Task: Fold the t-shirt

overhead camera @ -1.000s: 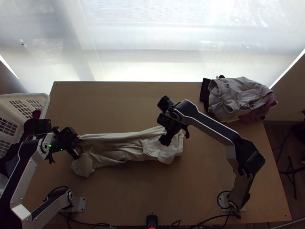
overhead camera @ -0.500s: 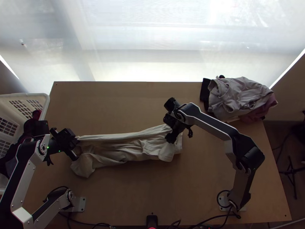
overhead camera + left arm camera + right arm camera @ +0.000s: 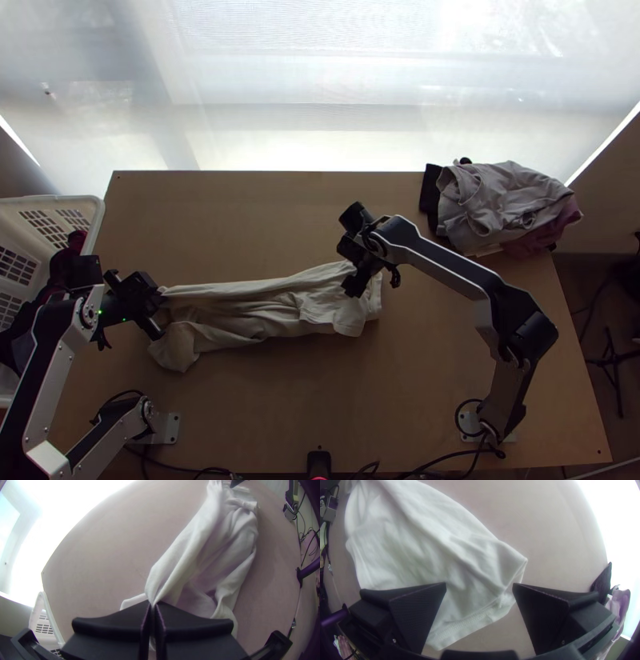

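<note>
1 t-shirt (image 3: 264, 308), off-white, lying lengthwise across the table (image 3: 264, 408) in a narrow, creased strip, the end nearer the right arm having slipped slightly toward the left arm's side and away from the near edge since the first frame. 1 left gripper (image 3: 160, 298), fingers pressed together on a gathered bit of the shirt's other end, now a little closer to the basket (image 3: 98, 216). 1 right gripper (image 3: 350, 268), jaws wide apart above the hemmed end, nothing clasped, having shifted outward and then slightly back toward the left arm across the 3 frames.
</note>
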`<act>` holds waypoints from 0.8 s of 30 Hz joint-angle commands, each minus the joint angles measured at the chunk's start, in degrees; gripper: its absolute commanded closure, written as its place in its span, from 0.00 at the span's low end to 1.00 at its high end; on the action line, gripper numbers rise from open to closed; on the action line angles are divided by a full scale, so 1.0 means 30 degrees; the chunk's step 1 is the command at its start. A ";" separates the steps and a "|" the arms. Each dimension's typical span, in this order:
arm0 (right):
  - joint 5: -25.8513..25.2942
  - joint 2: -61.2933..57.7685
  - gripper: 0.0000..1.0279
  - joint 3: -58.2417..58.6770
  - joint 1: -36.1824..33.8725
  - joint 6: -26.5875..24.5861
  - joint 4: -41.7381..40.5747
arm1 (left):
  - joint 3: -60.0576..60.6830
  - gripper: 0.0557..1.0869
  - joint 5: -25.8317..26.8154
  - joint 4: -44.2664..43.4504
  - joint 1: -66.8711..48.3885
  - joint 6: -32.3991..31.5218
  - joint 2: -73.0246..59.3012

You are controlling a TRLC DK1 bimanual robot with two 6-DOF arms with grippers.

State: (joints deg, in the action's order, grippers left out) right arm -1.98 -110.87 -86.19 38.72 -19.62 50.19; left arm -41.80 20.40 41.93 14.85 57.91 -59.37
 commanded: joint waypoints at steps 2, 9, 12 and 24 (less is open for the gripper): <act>-0.0132 0.0277 0.14 0.0606 0.0365 0.0240 -0.0149 | 0.0018 0.97 0.0025 0.0056 -0.0380 -0.0202 0.0075; -0.0220 0.0218 0.15 0.1690 0.0306 0.0299 -0.1233 | 0.0047 0.97 -0.0004 0.0231 -0.0263 -0.0114 0.0426; -0.0249 0.0189 0.16 0.1749 0.0248 0.0269 -0.1644 | 0.0164 0.97 -0.0004 0.0407 -0.0205 -0.0085 0.0631; -0.0307 0.0687 0.98 0.2393 0.0336 -0.0756 -0.3401 | 0.0750 0.97 -0.0034 0.0788 -0.0117 -0.0055 0.1510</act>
State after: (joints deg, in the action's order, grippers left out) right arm -2.83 -109.91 -80.27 39.48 -19.84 42.44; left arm -40.58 20.38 43.83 14.33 57.67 -56.21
